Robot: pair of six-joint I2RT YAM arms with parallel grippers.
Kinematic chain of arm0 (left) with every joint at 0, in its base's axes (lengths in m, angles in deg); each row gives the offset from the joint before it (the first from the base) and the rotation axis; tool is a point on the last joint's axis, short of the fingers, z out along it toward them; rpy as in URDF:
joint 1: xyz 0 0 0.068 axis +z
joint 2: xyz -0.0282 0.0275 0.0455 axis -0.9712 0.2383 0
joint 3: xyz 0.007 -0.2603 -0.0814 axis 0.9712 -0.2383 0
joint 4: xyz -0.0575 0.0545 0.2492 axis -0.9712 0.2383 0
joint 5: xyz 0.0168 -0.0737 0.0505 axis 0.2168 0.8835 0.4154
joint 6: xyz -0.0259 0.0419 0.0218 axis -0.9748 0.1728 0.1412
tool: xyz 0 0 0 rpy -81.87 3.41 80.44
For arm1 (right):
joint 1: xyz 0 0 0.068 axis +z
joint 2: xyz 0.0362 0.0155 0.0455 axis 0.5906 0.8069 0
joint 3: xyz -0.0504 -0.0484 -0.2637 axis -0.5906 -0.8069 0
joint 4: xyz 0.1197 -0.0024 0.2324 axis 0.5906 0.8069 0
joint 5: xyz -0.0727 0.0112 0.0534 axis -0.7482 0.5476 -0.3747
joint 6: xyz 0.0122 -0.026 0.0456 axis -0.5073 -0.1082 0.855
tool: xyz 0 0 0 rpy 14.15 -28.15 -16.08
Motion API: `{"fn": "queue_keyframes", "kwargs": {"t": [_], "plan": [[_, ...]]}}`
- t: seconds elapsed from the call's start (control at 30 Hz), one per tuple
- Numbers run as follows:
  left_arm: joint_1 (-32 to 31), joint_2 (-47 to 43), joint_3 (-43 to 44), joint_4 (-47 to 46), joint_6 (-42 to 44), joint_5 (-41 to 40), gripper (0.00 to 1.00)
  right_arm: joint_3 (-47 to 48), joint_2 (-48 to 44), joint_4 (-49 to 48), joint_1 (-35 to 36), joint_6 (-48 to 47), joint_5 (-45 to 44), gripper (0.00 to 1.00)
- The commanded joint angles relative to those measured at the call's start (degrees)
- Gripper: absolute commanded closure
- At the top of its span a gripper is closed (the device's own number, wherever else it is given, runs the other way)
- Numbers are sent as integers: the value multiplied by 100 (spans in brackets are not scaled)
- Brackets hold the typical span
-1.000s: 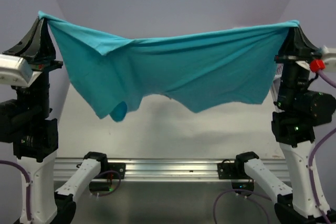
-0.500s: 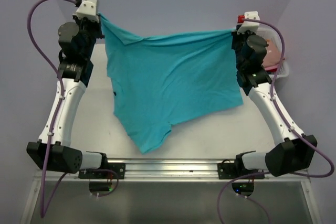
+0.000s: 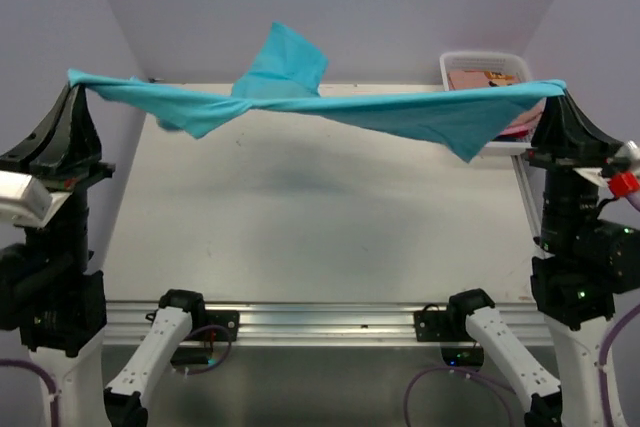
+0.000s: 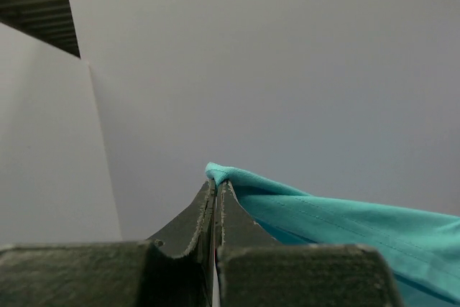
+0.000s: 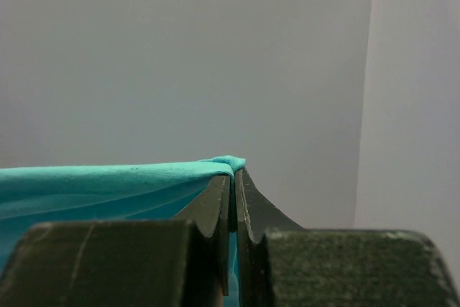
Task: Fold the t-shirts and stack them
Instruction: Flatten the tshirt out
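Left arm (image 3: 58, 209), right arm (image 3: 575, 209) upright again, teal t-shirt (image 3: 400, 113) taut between.

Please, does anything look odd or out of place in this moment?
Yes. The teal t-shirt, pinched at two corners by the left hand and right hand, is stretched flat above the table, and one flap sticks upward instead of hanging.
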Motion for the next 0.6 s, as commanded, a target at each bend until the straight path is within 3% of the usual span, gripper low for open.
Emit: {"fn": "queue_keyframes", "kwargs": {"t": [0.0,0.13,0.23,0.4,0.57], "plan": [[-3,-8,318,424,-138,193,100,109,-166,443,13,50,267,100],[15,333,918,557,-296,431,100,312,-79,295,-4,-12,162,100],[50,825,901,452,-192,203,100,505,614,407,4,-30,-338,100],[50,1678,-82,48,-24,-500,100,629,2143,1259,4,163,-1313,100],[59,2829,-1705,-742,-111,-939,100,58,3822,1296,4,698,-1701,100]]}}
